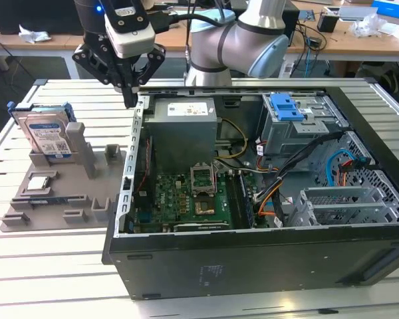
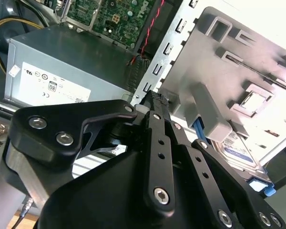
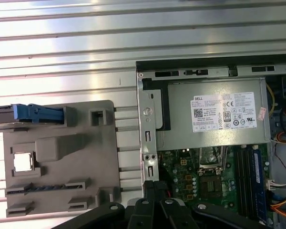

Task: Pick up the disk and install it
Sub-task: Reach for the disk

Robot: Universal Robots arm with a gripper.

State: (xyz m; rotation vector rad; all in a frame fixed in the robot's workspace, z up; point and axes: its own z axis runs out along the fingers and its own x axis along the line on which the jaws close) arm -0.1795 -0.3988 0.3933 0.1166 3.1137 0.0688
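Your gripper (image 1: 130, 98) (clenched, empty) hangs over the case wall (image 1: 129, 179); disk (image 1: 48, 133) at eight o'clock, exterior view. Descending could clip metal.

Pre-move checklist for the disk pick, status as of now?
1. The disk stands upright in the grey fixture: ok.
2. The tool holds nothing: ok.
3. The tool is open for a grasp: not ok, shut.
4. The tool is above the disk: not ok, it hangs by the case wall, to the exterior view's right of the disk.
5. The case is open: ok.
6. Room in the drive bay: cannot tell.
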